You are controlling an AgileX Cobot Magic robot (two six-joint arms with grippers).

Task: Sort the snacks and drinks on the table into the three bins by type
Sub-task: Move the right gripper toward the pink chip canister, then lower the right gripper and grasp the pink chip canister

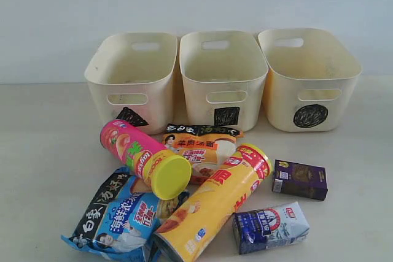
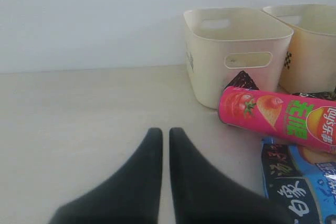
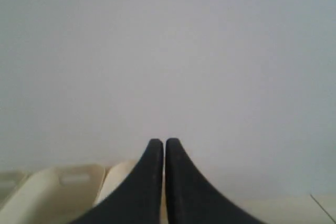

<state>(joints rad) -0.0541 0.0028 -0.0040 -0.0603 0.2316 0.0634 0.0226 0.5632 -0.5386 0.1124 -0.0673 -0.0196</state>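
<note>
Orange-white noodle bag (image 1: 201, 144) is partly hidden by pink chip tube (image 1: 132, 148); blue-white noodle bag (image 1: 120, 220) is cropped. Left gripper (image 2: 165, 131) and right gripper (image 3: 164, 141) are seen closed, empty.

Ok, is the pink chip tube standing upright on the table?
No, the pink chip tube lies on its side, yellow lid toward the camera.

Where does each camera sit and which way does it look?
Exterior view: off the arms, before the table, looking down over the snacks to the three bins; no robot part.
Left wrist view: low over the table, facing triangle bin and pink chip tube; shut left fingers show.
Right wrist view: facing the wall above bin rims; shut right fingers show.
Shared: exterior and left wrist show the pink chip tube.
</note>
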